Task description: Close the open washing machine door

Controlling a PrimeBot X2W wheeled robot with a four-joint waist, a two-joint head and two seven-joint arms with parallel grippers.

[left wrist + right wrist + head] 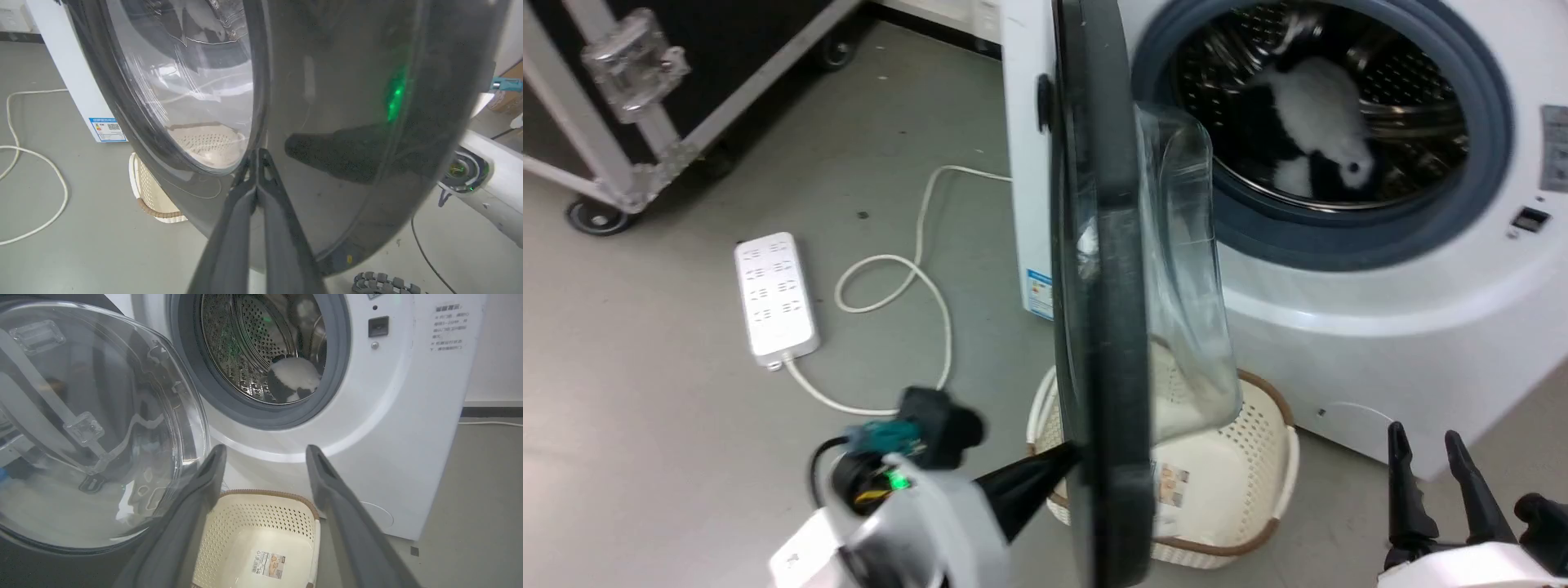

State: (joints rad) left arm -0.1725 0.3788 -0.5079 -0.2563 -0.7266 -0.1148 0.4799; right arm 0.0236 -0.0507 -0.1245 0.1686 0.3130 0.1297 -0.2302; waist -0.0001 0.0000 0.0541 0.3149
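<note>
Door [1098, 286] is swung out from the washing machine [1380, 327] front. Left gripper [258, 156] is pinched closed, empty, tips pressed against door's outer face. Right gripper [265, 465] is spread wide, nothing held.

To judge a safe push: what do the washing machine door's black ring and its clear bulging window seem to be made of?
The large round black door ring looks like glossy moulded plastic: its surface gives smooth, mirror-like reflections. The clear bowl-shaped window looks like thick glass, with bright glints, though clear plastic cannot be excluded.
</note>
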